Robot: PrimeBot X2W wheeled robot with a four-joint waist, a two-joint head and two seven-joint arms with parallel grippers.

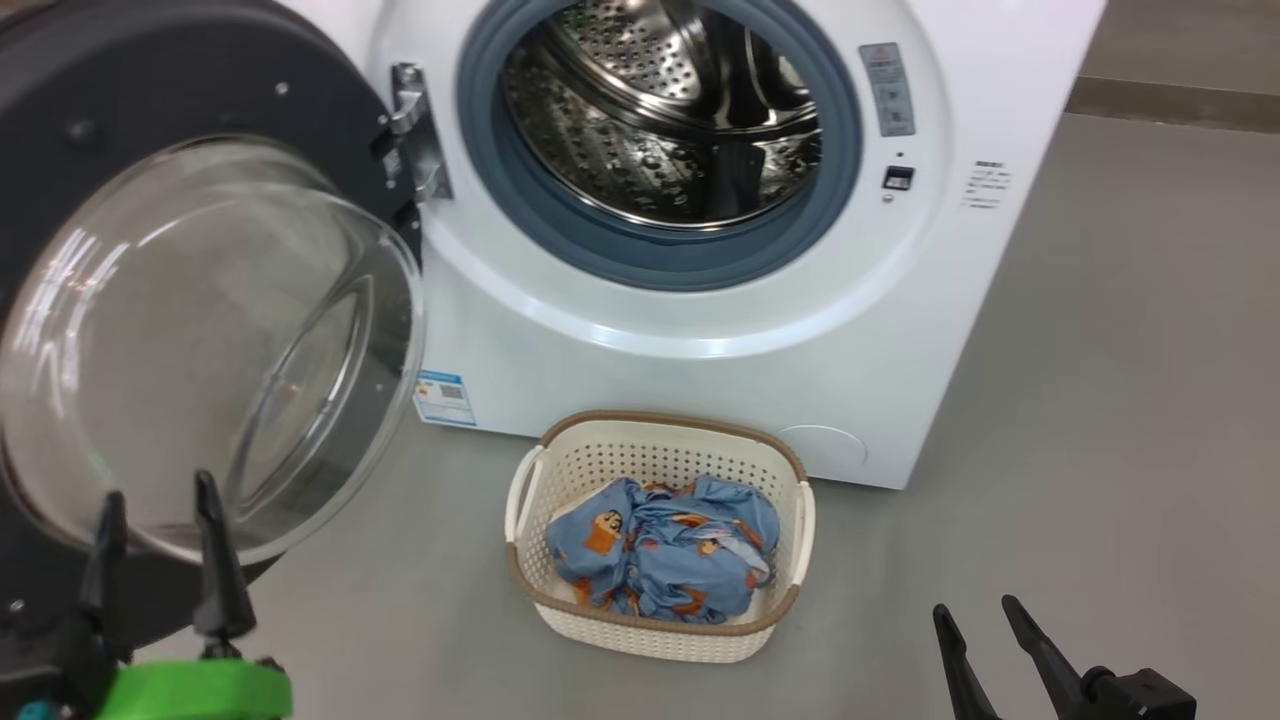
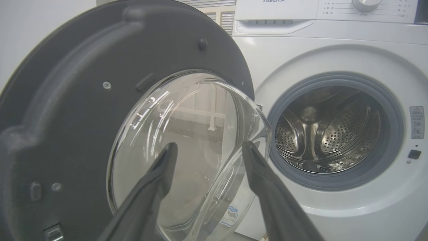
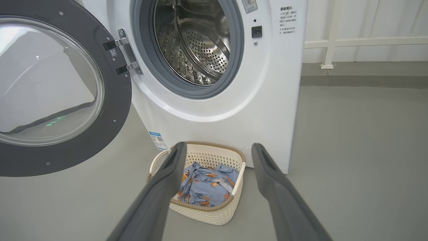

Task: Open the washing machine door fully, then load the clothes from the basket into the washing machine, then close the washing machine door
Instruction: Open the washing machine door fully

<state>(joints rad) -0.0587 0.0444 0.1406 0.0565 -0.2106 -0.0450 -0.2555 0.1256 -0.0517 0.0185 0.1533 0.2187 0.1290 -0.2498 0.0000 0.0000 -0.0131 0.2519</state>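
The white washing machine (image 1: 700,320) stands ahead with its steel drum (image 1: 660,110) exposed. Its black washing machine door (image 1: 150,90) with the clear glass bowl (image 1: 200,340) is swung out to the left on its hinge (image 1: 415,130). On the floor before the machine sits the cream basket (image 1: 660,630), holding the crumpled light blue clothes (image 1: 665,550). My left gripper (image 1: 160,495) is open in front of the glass bowl (image 2: 187,154), touching nothing. At the lower right my right gripper (image 1: 975,605) stands open, away from the basket (image 3: 207,211) and clothes (image 3: 207,185).
Grey floor (image 1: 1100,400) spreads to the right of the machine. A blue label sticker (image 1: 445,397) is on the machine's lower left front. A white railing and wall (image 3: 364,42) stand behind on the right. The machine's control panel and dial (image 2: 364,4) are at the top.
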